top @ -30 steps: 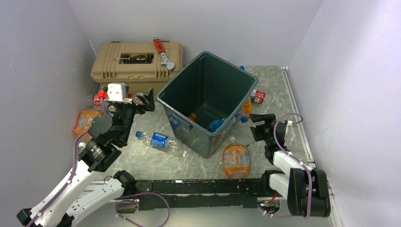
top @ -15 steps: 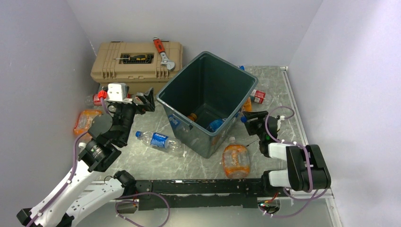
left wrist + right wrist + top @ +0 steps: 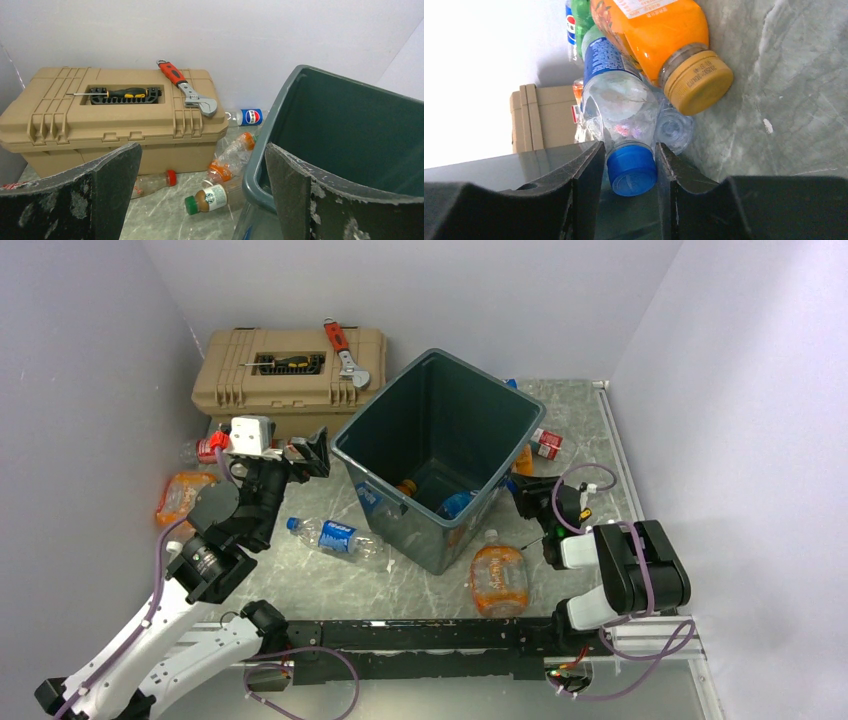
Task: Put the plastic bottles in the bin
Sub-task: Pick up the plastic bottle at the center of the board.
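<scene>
The bin stands mid-table with bottles inside. My right gripper lies low against its right wall. In the right wrist view its fingers press both sides of the blue cap of a clear plastic bottle, beside an orange bottle with a yellow cap. My left gripper hovers wide open and holding nothing by the bin's left rim. Loose bottles lie on the table: a blue-labelled one and crushed orange ones.
A tan toolbox sits at the back left with a red wrench and a yellow-handled screwdriver on it. More bottles lie between toolbox and bin. White walls enclose the table on three sides.
My right arm has pushed forward and left toward the bin's right wall, and its jaws have narrowed onto the blue cap. The left arm has not moved.
</scene>
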Controlling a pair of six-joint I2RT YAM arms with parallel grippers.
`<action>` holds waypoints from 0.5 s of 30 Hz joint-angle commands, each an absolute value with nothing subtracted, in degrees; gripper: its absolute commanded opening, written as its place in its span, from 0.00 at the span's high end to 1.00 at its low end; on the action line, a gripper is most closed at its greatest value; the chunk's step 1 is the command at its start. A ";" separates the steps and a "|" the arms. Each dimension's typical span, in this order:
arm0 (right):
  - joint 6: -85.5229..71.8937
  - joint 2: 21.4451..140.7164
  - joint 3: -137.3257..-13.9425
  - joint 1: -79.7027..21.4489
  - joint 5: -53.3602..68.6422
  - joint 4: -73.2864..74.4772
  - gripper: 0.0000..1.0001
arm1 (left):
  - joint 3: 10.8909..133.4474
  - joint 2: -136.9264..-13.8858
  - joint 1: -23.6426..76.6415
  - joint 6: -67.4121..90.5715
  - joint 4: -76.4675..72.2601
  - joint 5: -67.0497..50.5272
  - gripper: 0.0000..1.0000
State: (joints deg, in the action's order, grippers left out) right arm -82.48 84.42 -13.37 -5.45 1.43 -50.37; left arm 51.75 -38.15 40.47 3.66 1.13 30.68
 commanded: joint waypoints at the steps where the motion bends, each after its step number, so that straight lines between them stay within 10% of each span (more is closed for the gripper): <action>1: -82.80 83.75 -12.17 -5.80 -1.61 -55.18 0.72 | 51.68 -38.39 40.78 2.86 -1.14 30.88 0.01; 8: -80.39 74.06 -9.05 -5.84 -3.32 -53.48 0.99 | 51.59 -38.30 40.78 2.71 -1.36 30.88 0.01; 15: -72.95 48.84 -13.13 -5.80 -7.92 -27.33 1.00 | 51.25 -37.84 40.93 2.56 -1.78 31.11 0.01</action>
